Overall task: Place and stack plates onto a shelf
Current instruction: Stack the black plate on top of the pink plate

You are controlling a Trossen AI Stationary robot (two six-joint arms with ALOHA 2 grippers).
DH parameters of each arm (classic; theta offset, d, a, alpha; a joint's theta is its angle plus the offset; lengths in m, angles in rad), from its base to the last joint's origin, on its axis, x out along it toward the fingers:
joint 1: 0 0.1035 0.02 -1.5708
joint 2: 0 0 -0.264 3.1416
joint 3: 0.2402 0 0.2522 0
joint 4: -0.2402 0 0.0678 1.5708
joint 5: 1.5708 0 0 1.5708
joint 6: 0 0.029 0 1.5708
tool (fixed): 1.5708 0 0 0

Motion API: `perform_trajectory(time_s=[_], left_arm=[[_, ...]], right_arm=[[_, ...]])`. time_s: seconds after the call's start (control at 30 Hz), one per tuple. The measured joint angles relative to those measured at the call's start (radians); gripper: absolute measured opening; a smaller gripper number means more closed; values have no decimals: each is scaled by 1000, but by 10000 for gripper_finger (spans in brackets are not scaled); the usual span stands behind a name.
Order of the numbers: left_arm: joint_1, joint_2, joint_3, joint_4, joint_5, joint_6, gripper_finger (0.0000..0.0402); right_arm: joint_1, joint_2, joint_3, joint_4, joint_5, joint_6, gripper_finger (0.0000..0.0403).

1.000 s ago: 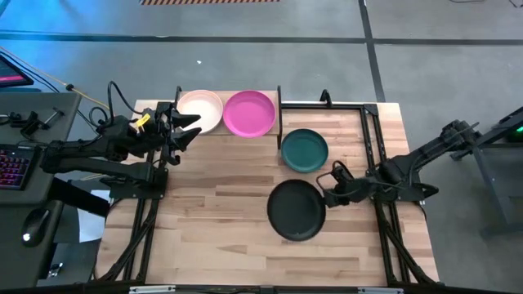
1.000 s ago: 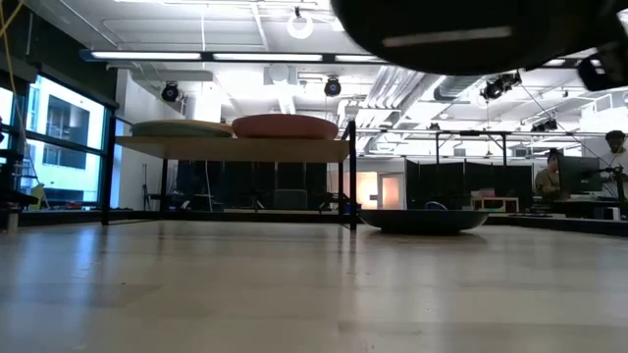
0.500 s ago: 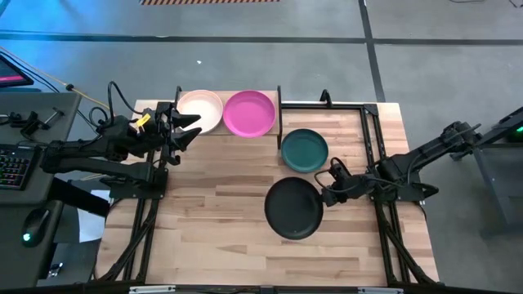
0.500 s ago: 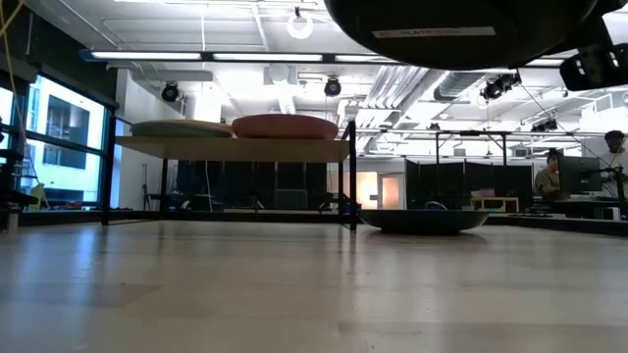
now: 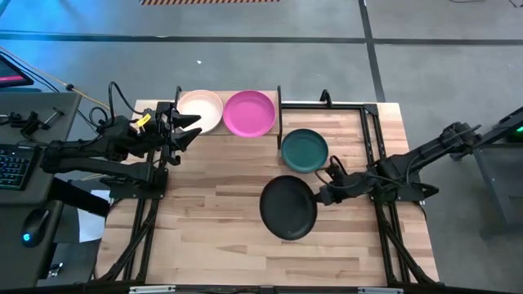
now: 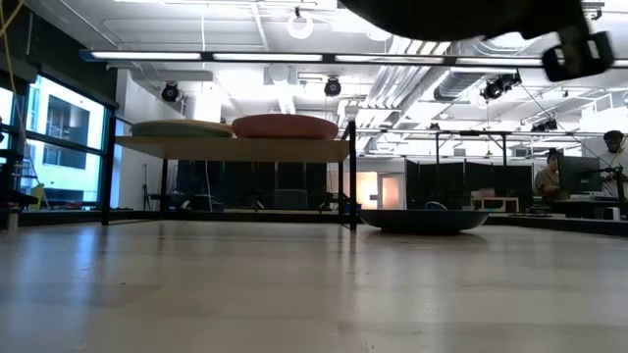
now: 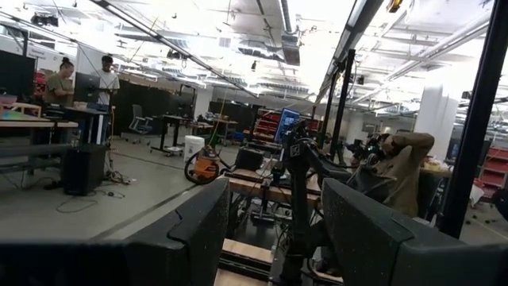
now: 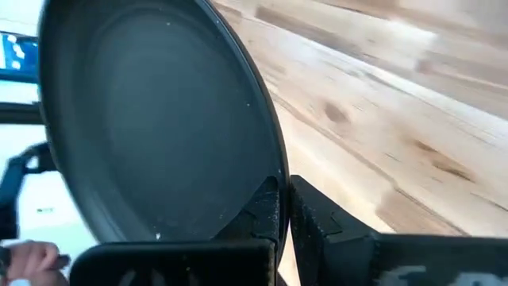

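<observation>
Two plates already fill your shelf (image 5: 279,102); your right claw (image 5: 320,194) grips the black plate (image 5: 288,207) beside the dark teal plate (image 5: 304,150).

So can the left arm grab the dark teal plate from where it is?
Probably not easily. The left gripper waits open beside the shelf, while the dark teal plate lies on the table past the shelf's far post, closer to the right gripper, which grips the black plate.
</observation>
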Motion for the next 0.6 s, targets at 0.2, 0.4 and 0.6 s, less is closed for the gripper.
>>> perform_trajectory(time_s=[0.2, 0.4, 0.6], left_arm=[[0, 0, 0, 0, 0, -29, 190], [0, 0, 0, 0, 0, -42, 190], [0, 0, 0, 0, 0, -43, 190]], right_arm=[[-129, 134, 0, 239, -13, -80, 0], [-345, 265, 157, 235, -75, -263, 0], [-581, 402, 467, -74, -87, -527, 0]])
